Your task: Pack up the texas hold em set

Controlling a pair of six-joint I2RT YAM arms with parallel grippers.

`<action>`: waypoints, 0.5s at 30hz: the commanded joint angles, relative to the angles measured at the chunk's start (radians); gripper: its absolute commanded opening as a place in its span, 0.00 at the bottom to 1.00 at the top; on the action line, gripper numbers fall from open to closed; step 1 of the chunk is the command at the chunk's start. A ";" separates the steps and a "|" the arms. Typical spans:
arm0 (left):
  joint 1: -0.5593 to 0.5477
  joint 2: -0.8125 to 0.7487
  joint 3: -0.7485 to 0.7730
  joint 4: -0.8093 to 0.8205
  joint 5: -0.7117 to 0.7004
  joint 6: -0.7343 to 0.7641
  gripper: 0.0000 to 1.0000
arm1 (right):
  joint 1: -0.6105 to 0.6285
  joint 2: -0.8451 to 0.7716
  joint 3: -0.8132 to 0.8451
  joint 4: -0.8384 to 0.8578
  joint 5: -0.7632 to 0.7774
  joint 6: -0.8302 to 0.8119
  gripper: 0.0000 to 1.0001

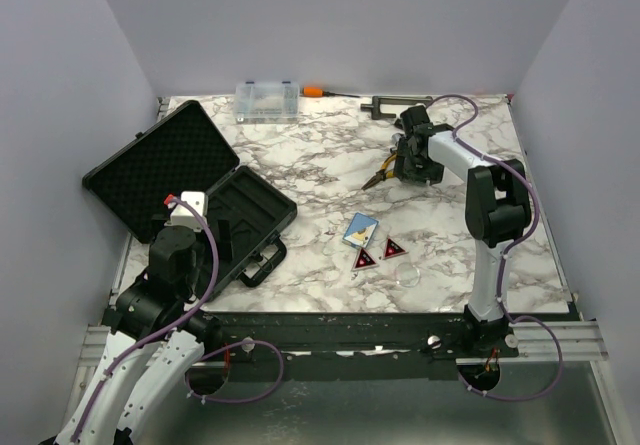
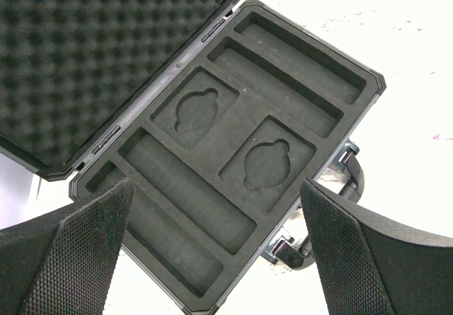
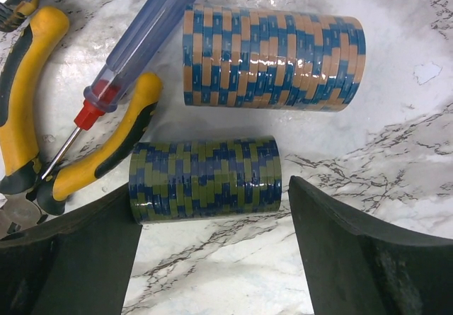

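Note:
The black briefcase (image 1: 190, 190) lies open at the left, its foam-lined lid (image 2: 92, 53) back and its moulded tray (image 2: 233, 145) empty. My left gripper (image 2: 216, 258) is open above the tray's near corner. A blue-faced card deck (image 1: 360, 230), two red-black triangles (image 1: 378, 253) and a clear disc (image 1: 409, 274) lie mid-table. My right gripper (image 3: 212, 251) is open around a green-blue roll of poker chips (image 3: 205, 179). An orange-blue chip roll (image 3: 272, 59) lies beyond it. My right gripper also shows in the top view (image 1: 412, 160).
Yellow-handled pliers (image 3: 28, 117) and a screwdriver (image 3: 124, 67) lie beside the green roll, to its left. A clear plastic compartment box (image 1: 267, 100), an orange-handled tool (image 1: 318, 92) and a dark tool (image 1: 390, 105) sit along the back edge.

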State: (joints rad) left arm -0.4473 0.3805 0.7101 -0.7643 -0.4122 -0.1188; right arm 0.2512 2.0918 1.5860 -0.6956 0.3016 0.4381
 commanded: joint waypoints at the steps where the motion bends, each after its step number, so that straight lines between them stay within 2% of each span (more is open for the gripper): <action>1: -0.004 0.003 -0.010 0.004 -0.012 -0.005 0.99 | -0.006 0.018 0.033 0.014 0.017 -0.018 0.80; 8: -0.004 0.008 -0.009 0.003 -0.012 -0.005 0.99 | -0.006 -0.020 0.011 0.022 0.001 -0.025 0.63; 13: -0.004 0.006 -0.010 0.004 -0.012 -0.005 0.99 | -0.007 -0.069 -0.004 0.015 -0.024 -0.016 0.62; 15: -0.004 0.007 -0.010 0.004 -0.012 -0.005 0.99 | -0.006 -0.095 -0.013 0.011 -0.044 -0.008 0.59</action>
State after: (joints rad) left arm -0.4473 0.3840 0.7101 -0.7647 -0.4122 -0.1188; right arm 0.2512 2.0846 1.5826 -0.6903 0.2924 0.4248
